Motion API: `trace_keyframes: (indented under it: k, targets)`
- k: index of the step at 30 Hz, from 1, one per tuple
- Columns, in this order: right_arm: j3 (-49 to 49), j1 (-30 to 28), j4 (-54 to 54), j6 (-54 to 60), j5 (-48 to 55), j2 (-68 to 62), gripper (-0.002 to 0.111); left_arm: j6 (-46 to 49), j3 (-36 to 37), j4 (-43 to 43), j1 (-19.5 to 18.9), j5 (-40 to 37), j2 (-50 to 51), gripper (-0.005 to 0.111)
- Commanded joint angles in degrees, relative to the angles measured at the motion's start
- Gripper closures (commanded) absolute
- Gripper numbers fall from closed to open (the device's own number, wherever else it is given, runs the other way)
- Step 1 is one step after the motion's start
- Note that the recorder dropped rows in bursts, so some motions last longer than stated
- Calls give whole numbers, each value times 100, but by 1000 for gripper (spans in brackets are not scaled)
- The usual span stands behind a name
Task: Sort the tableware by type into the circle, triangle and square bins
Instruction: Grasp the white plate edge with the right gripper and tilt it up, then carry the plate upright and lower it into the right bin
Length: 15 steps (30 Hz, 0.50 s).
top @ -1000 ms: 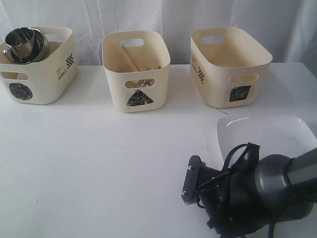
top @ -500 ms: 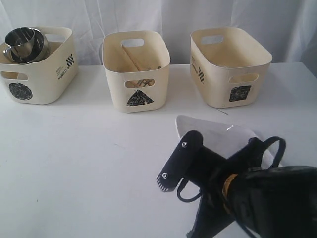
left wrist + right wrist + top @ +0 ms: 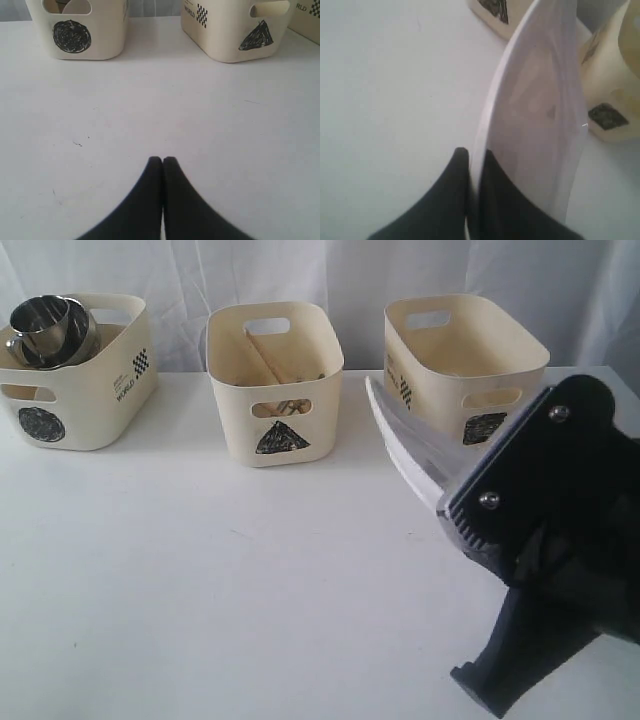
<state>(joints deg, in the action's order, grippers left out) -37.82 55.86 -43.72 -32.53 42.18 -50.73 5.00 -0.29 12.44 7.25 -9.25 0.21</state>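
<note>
White table (image 3: 200, 590): circle bin (image 3: 95, 395), triangle bin (image 3: 240, 390), square bin (image 3: 440, 375) in row.

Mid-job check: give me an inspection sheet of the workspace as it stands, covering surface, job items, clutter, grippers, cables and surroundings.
Surface: white table, bare in front of the bins apart from a few tiny dark specks.
Job's things: circle bin holds a steel mug with other steel ware. The triangle bin holds wooden chopsticks. The square bin has its contents hidden. The white square plate is tilted on edge, off the table, in front of the square bin.
Clutter: nothing seen.
Grippers: right gripper shut on the plate's rim; left gripper shut, empty, above the table.
Cables: nothing seen.
Surroundings: white curtain behind the bins.
</note>
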Motion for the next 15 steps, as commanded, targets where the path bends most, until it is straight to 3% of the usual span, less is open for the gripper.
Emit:
trace_keyframes:
  k: [1, 9, 15]
  targets:
    - [-515, 236, -717, 666, -89, 32, 108, -7, 29, 30, 21, 19, -21, 107]
    - [-1275, -15, -1657, 1096, 201, -459, 108, -7, 29, 30, 21, 19, -21, 107]
    - [-1372, -1149, -1917, 1321, -586, -1061, 108, -7, 29, 30, 21, 19, -21, 107]
